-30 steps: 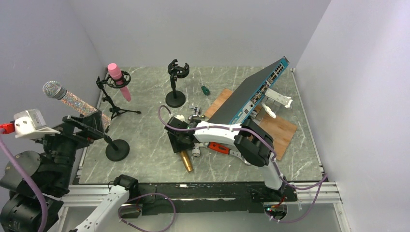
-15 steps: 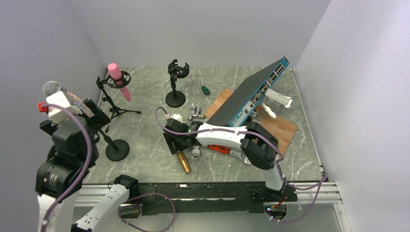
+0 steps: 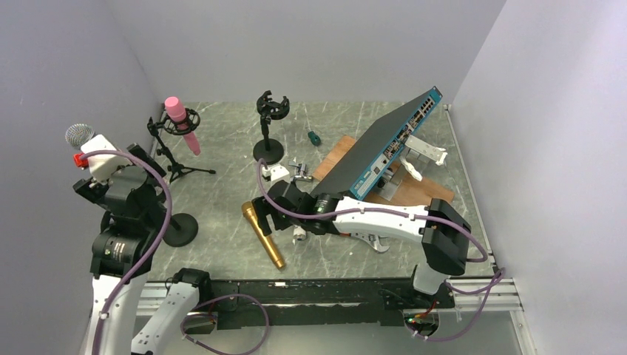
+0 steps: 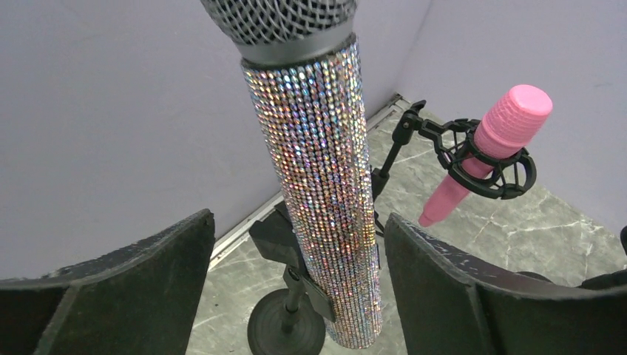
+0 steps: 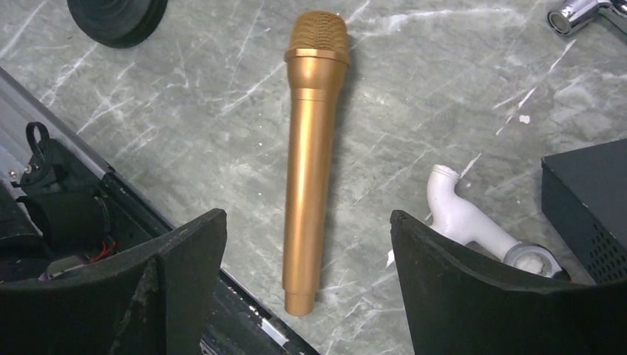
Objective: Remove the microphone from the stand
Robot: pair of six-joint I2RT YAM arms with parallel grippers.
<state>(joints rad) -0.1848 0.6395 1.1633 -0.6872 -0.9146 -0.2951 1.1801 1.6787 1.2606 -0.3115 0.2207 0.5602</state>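
- The glitter microphone [image 4: 318,185] is seated in the clip of a round-based stand [image 4: 285,334] at the left edge of the table [image 3: 222,148], close to the left wall.
- A pink microphone [image 4: 488,144] is carried in the ring mount [image 4: 449,148] of a tripod stand [image 3: 177,168] farther back.
- The glitter microphone's long axis is steeply tilted, with the mesh head uppermost and the tail down by the clip.
- The left gripper [image 4: 297,222] is spread wide around the glitter barrel. A gap is seen on each side and nothing is gripped.
- A gold microphone [image 5: 309,163] is laid flat on the table, with its head toward the far left and its tail toward the near edge.
- The right gripper [image 5: 307,218] is spread wide above the gold microphone, and nothing is held.
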